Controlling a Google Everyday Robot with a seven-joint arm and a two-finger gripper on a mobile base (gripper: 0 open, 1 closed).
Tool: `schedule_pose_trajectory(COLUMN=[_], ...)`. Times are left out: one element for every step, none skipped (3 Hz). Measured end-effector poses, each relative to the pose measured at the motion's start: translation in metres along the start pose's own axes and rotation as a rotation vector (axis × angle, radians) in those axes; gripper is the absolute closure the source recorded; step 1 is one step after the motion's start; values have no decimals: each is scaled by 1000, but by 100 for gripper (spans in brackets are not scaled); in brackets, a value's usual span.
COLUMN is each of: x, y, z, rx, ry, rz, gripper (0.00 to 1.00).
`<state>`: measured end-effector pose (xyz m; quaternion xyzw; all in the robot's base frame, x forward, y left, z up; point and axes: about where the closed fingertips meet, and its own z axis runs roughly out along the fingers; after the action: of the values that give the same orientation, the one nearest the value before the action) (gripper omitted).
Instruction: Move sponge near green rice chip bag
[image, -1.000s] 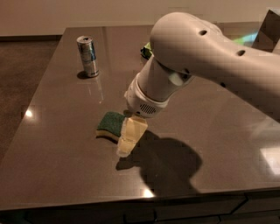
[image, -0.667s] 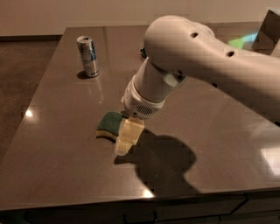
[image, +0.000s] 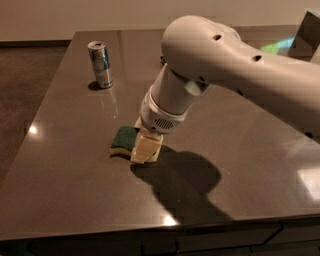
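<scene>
Our end effector (image: 146, 149) down at edge of sponge (image: 123, 140) on table (image: 65, 180). We cannot tell if it grips. Sponge well apart from bag (image: 278, 46); whole carry left.

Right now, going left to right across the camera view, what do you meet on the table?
Can → sponge → end effector, down at the sponge's right edge.

Jaws at the sponge (image: 123, 139); the can (image: 101, 64) stands well apart behind-left.
</scene>
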<state>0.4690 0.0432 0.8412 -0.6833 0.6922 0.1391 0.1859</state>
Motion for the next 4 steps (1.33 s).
schedule_pose_trajectory(x=[0,4,19,39], y=[-9,-37,-74,-124], z=[-14,-48,-73,-87], rx=[12,61,117,175], ry=[-8,-28,-45,-46], rz=[28,92,172,257], gripper=[83,100,100,100])
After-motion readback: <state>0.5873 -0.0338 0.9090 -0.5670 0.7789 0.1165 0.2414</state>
